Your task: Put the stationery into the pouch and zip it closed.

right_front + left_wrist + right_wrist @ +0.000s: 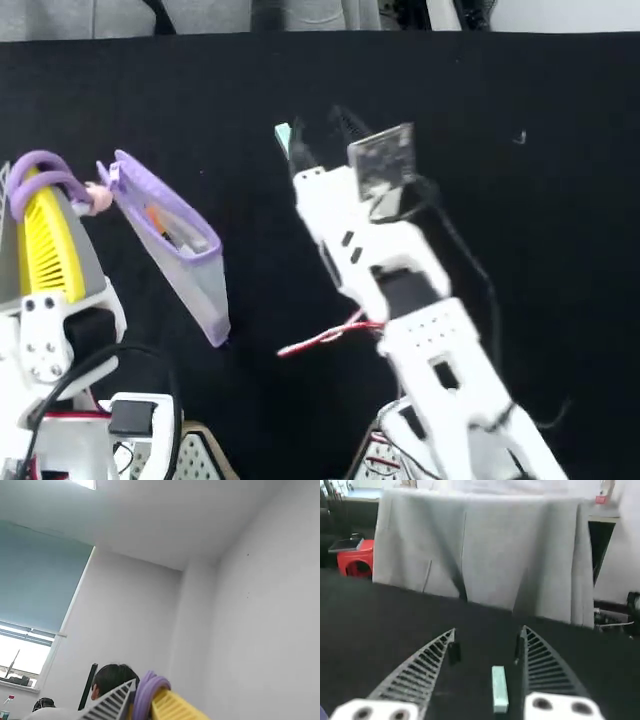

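Pouch (pixel 175 240) is hanging open at near left, its purple strap (pixel 40 158) being gripped by the left fingers (pixel 50 240); farther off, the right fingers (pixel 420 670) are standing open well above a green eraser (pixel 499 687) lying on the worktop (pixel 520 90)

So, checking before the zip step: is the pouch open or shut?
Open: the pouch gapes along its top, an orange item showing inside.

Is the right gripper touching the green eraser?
Apart. The right wrist view shows the right gripper open, the green eraser well below its fingers with bare table either side.
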